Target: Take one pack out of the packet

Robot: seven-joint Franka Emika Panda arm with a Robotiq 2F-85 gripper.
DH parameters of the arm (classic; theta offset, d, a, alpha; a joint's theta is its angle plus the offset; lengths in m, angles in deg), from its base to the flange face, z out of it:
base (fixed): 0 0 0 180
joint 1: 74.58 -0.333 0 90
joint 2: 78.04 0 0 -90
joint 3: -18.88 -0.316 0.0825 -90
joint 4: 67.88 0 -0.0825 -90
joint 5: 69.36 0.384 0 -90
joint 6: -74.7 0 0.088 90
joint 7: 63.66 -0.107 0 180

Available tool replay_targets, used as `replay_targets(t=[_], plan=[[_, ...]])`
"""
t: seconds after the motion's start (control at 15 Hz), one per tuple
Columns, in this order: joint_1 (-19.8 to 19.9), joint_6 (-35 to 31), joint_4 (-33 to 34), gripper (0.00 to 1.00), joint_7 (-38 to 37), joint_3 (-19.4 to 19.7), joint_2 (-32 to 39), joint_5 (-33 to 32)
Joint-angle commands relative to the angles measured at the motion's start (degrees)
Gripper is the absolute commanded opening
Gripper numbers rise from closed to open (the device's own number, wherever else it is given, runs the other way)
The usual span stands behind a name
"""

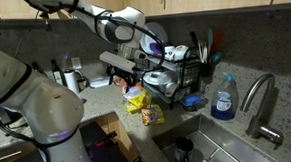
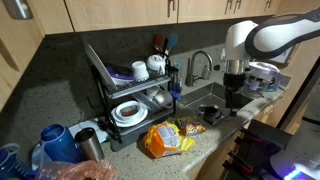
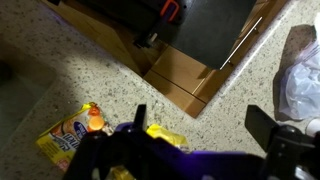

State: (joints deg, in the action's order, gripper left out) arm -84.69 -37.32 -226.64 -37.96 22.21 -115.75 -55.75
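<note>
A yellow-orange snack packet [image 1: 143,108] lies flat on the speckled counter in front of the dish rack; it also shows in an exterior view [image 2: 168,140] and at the lower left of the wrist view [image 3: 78,136]. My gripper [image 1: 124,78] hangs above the counter, also seen in an exterior view [image 2: 234,98]. In the wrist view its two fingers [image 3: 200,125] are spread wide with nothing between them. The packet sits beside and below the left finger, not touched. The gripper's dark body hides part of the packet.
A black dish rack [image 1: 181,77] with plates and mugs [image 2: 130,90] stands behind the packet. A sink [image 1: 221,149] with a faucet [image 2: 198,66] and a blue soap bottle [image 1: 224,99] are nearby. A plastic bag [image 3: 302,82] lies by the counter edge.
</note>
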Motion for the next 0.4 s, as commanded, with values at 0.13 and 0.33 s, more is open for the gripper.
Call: replay_targets(t=[0.13,0.33], plan=[[1.23,-1.57,-0.72,1.0,-8.68,-3.48,-3.44,-3.21],[0.27,-0.44,0.06,1.0,-7.24,-2.36,-2.24,-2.44]])
